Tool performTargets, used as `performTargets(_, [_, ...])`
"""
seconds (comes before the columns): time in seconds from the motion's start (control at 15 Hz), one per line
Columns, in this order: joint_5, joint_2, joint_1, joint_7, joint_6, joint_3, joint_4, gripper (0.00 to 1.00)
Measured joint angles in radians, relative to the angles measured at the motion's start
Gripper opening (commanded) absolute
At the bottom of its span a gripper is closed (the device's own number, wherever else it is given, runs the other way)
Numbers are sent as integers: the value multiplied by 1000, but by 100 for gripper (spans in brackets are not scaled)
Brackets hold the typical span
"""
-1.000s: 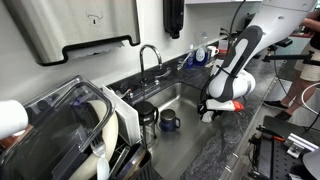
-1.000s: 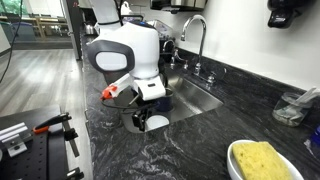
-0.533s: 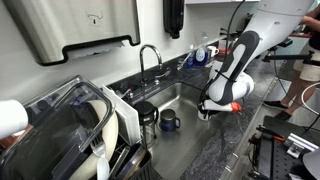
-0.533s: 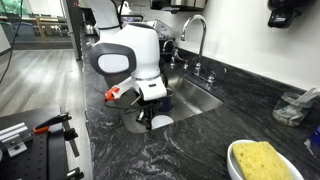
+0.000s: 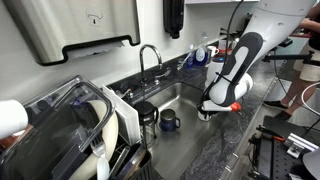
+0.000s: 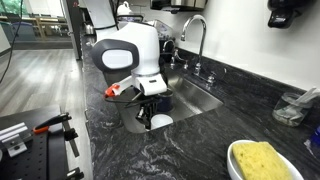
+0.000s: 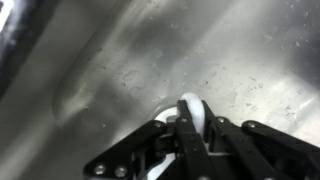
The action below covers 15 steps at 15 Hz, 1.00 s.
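At the left of an exterior view a dish rack (image 5: 60,130) holds plates (image 5: 124,125) on edge, set so that they drain toward the sink (image 5: 190,92). In the basin below the faucet (image 5: 148,55) stand a dark French press (image 5: 146,112) and a blue mug (image 5: 170,121), upright and just beside each other, probably parked there for washing. Further right, over the sink's front edge where it meets the dark counter (image 5: 215,150), the gripper (image 5: 206,113) points straight down from the white arm. That steep approach suits taking a thing by its handle. Its fingers (image 7: 215,130) are drawn in and pinch a white cup (image 7: 192,108), one finger on each side of the handle. The blur of the wrist view makes it hard to be sure that it is a cup and not a small bowl. In an exterior view the white cup (image 6: 160,121) sits low at the basin's near corner, directly under the gripper (image 6: 148,113).
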Motion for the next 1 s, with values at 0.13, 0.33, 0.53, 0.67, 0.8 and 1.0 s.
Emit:
performTargets(0.13, [-19, -1, -7, -6, -30, 24, 16, 3])
performTargets(0.33, [-35, -1, -23, -36, -33, 89, 36, 3])
performTargets(0.53, [-37, -1, -43, -103, -27, 165, 52, 3])
performTargets(0.67, [-37, -1, -65, -174, -19, 220, 59, 3])
performTargets(0.8, [-37, -1, -104, -259, -16, 290, 62, 3])
performTargets(1.0, [-37, -1, -175, -396, -17, 400, 62, 3])
